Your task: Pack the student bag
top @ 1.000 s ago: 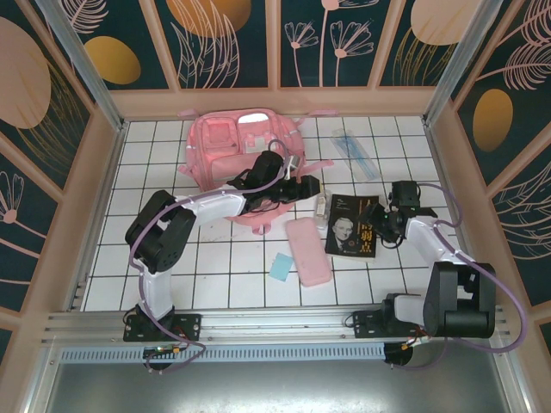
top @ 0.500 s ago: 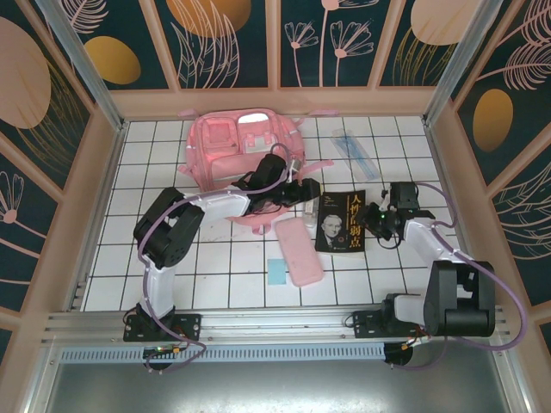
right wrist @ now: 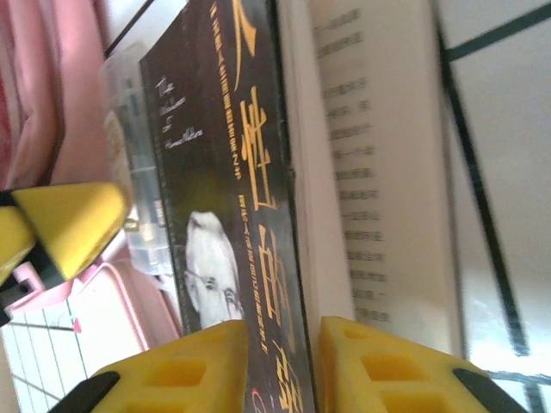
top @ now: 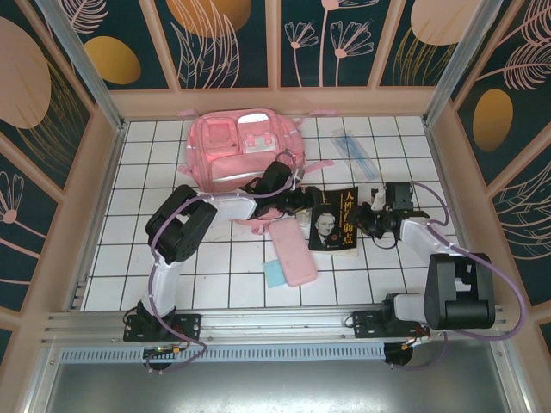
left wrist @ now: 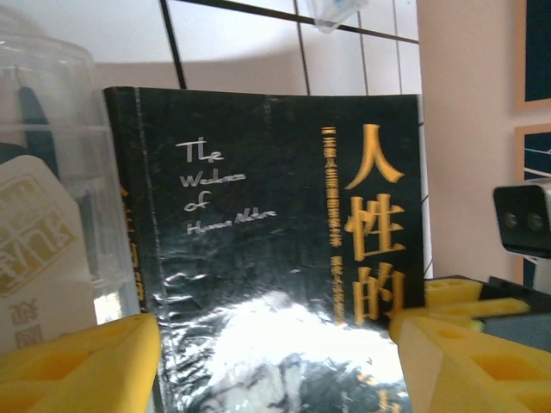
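The student bag (top: 244,146), big and pink, lies at the back of the tiled table, and its fabric (right wrist: 34,95) shows past the book. A black book (top: 334,220) with gold characters lies in front of it to the right. My right gripper (top: 365,220) is shut on the book's right edge, its yellow fingers (right wrist: 379,366) clamping the cover (right wrist: 224,189) and some pages. My left gripper (top: 301,203) stands open at the book's left side. The cover (left wrist: 275,249) spans the gap between its fingers (left wrist: 77,366).
A flat pink pencil case (top: 293,252) and a small pale blue pad (top: 275,274) lie in front of the book. A clear plastic box (left wrist: 52,172) stands by the book's left edge. A clear pen case (top: 353,151) lies at the back right. Walls fence the table.
My right gripper has shut on the book's edge and moved it left toward the bag. The pencil case and blue pad slid left too. My left gripper shifted slightly.
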Controlling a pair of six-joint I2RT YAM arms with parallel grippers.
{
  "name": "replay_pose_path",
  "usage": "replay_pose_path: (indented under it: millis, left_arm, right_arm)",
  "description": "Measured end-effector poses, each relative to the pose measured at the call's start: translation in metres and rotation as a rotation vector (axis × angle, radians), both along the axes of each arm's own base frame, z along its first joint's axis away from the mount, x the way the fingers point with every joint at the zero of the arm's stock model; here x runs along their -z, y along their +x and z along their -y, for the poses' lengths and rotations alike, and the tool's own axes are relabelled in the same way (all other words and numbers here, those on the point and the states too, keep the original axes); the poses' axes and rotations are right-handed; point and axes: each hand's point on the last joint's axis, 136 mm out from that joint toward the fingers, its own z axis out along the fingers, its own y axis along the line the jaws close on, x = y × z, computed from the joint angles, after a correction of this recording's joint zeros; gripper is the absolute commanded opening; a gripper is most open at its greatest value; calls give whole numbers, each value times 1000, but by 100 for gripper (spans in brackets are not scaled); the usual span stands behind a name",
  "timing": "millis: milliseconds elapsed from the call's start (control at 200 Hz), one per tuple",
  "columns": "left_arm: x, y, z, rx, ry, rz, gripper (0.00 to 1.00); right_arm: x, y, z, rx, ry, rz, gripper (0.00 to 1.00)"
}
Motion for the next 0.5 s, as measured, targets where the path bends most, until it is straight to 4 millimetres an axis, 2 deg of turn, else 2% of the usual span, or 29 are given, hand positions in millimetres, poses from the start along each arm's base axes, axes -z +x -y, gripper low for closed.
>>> replay_pose_path:
  millis: [140,175,250,390,500]
  left_arm:
    - [0,4,3,-2,-11,1,73]
    - [-1,4,4,-1,-13,1,73]
    - [-1,4,4,-3,-15,0,73]
    - [-2,5,4,-3,-13,2,75]
    - [-5,7,5,3,0,10,76]
  right_arm:
    - [4,0,-9,-34,3,-1,28]
    - [7,0,-9,-37,0,-7,22]
    - [11,-1,-8,-46,-11,-13,0]
    - [5,3,-8,-49,-21,-15,0]
    - [-13,12,-7,-46,-41,14,0]
